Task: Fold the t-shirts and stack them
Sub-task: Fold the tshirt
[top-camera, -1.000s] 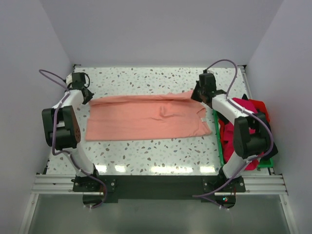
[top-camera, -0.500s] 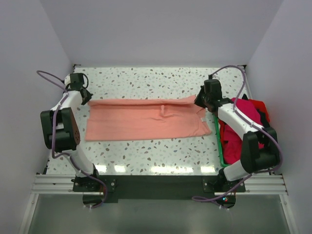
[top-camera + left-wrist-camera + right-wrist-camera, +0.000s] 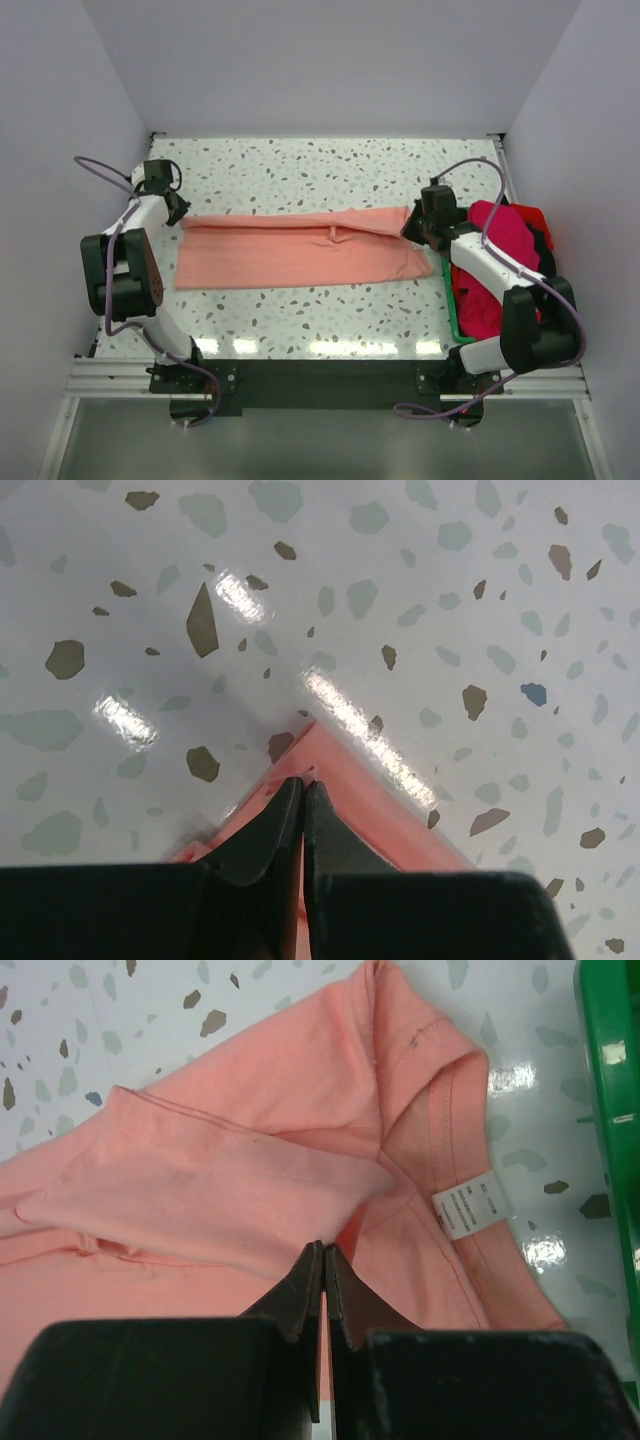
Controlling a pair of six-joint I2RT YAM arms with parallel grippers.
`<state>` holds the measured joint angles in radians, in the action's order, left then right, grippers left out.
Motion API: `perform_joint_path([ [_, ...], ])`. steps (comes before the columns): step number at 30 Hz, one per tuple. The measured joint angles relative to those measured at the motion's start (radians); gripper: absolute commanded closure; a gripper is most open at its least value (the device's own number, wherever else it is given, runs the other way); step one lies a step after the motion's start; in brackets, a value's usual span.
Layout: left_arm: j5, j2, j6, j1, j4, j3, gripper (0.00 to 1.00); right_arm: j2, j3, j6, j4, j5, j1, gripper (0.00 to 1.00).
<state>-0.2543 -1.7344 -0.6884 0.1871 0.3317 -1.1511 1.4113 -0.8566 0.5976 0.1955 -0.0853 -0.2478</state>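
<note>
A salmon-pink t-shirt [image 3: 300,252] lies flat across the middle of the speckled table, its far part folded toward the near side. My left gripper [image 3: 174,208] is shut on the shirt's far left corner [image 3: 340,790], low over the table. My right gripper [image 3: 415,228] is shut on the far right edge of the shirt [image 3: 250,1180], next to the collar with its white label [image 3: 468,1203]. A heap of magenta, red and black t-shirts [image 3: 500,250] lies in the green tray at the right.
The green plastic tray [image 3: 449,305] stands along the table's right side, and its rim shows in the right wrist view [image 3: 612,1080]. White walls close in the table at the back and both sides.
Both grippers have drawn the shirt's far edge toward the near side, so the folded shirt is now narrower. The right arm has swung nearer the tray.
</note>
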Motion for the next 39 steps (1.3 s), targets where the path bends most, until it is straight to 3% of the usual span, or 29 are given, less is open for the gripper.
perform_joint_path([
  [19, -0.034, 0.084, -0.08, 0.003, -0.01, 0.164, 0.97, -0.008, 0.16, 0.039, -0.068, 0.06, 0.0, 1.0],
  [21, -0.037, 0.099, -0.091, 0.003, -0.013, 0.181, 0.93, -0.008, 0.167, 0.044, -0.074, 0.07, 0.0, 0.9],
  [22, -0.037, 0.108, -0.097, 0.003, -0.016, 0.19, 0.84, -0.008, 0.172, 0.048, -0.078, 0.074, 0.0, 0.79],
  [24, -0.036, 0.125, -0.103, 0.003, -0.017, 0.204, 0.72, -0.009, 0.177, 0.05, -0.078, 0.078, 0.0, 0.68],
  [25, -0.036, 0.135, -0.105, 0.003, -0.022, 0.21, 0.58, -0.011, 0.178, 0.049, -0.076, 0.079, 0.0, 0.63],
  [26, -0.035, 0.148, -0.103, 0.004, -0.023, 0.214, 0.53, -0.018, 0.178, 0.048, -0.071, 0.079, 0.0, 0.56],
  [28, -0.031, 0.181, -0.107, 0.007, -0.024, 0.217, 0.43, -0.05, 0.178, 0.038, -0.05, 0.08, 0.0, 0.5],
  [33, 0.011, 0.288, -0.1, 0.009, -0.046, 0.217, 0.46, -0.145, 0.122, -0.008, 0.0, 0.078, -0.017, 0.48],
  [39, 0.085, 0.298, -0.083, -0.093, -0.109, 0.21, 0.5, 0.064, -0.146, -0.052, 0.014, 0.032, -0.177, 0.49],
])
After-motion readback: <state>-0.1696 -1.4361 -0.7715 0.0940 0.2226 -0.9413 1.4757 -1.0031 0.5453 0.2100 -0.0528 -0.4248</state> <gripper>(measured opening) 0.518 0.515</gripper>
